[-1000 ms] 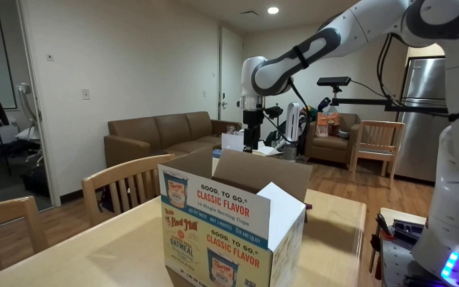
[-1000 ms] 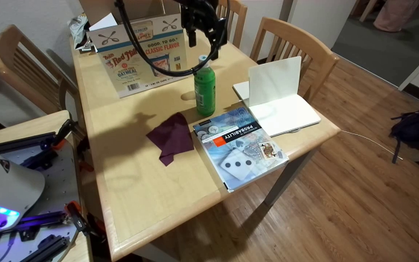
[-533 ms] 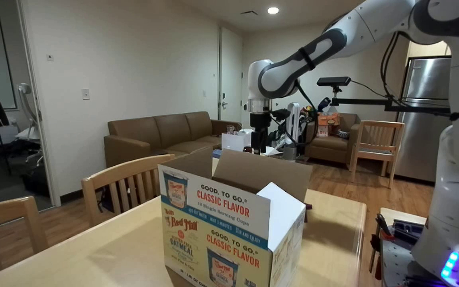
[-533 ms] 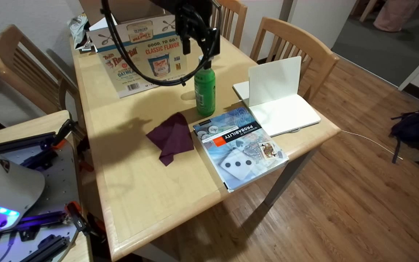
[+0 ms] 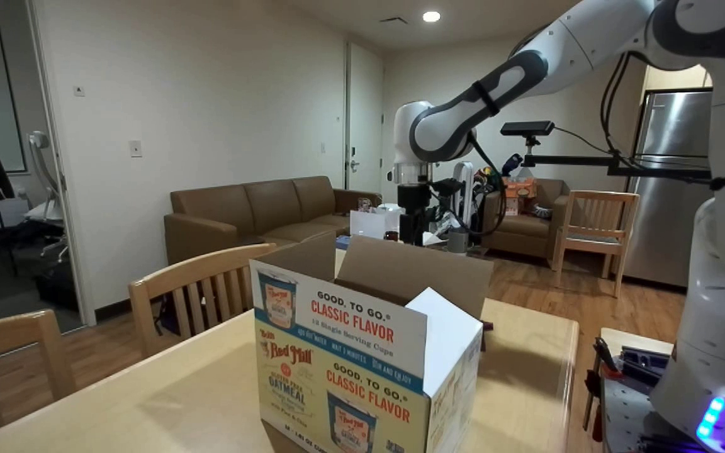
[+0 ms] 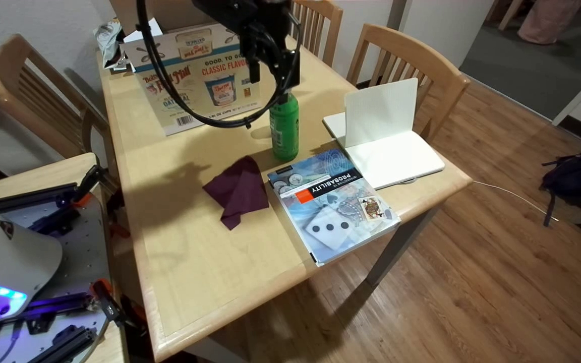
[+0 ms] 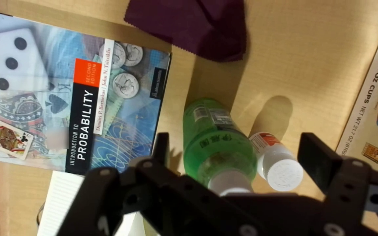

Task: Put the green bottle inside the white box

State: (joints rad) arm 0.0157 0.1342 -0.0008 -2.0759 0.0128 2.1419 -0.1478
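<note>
The green bottle (image 6: 284, 131) stands upright on the table in an exterior view. Its cap is hidden behind my gripper (image 6: 271, 83) there. In the wrist view the green bottle (image 7: 217, 141) lies between the open fingers of my gripper (image 7: 238, 149), nearer the left finger. A small white bottle (image 7: 284, 173) beside it also shows between the fingers. The large white box (image 5: 343, 384) stands on the table with its flaps up, and it also shows in an exterior view (image 6: 210, 75). In that view the green bottle is hidden behind the box, and my gripper (image 5: 411, 238) shows above its far flap.
A probability book (image 6: 333, 206), an open notebook (image 6: 391, 156) and a purple cloth (image 6: 240, 189) lie on the table (image 6: 179, 282) around the bottle. Wooden chairs (image 6: 411, 65) stand along the table. A crumpled bag (image 6: 109, 43) lies beside the box.
The gripper has moved down over the bottle's top and slightly toward the robot's base side. The bottle's white cap showed before and is now covered. The bottle and box have not moved.
</note>
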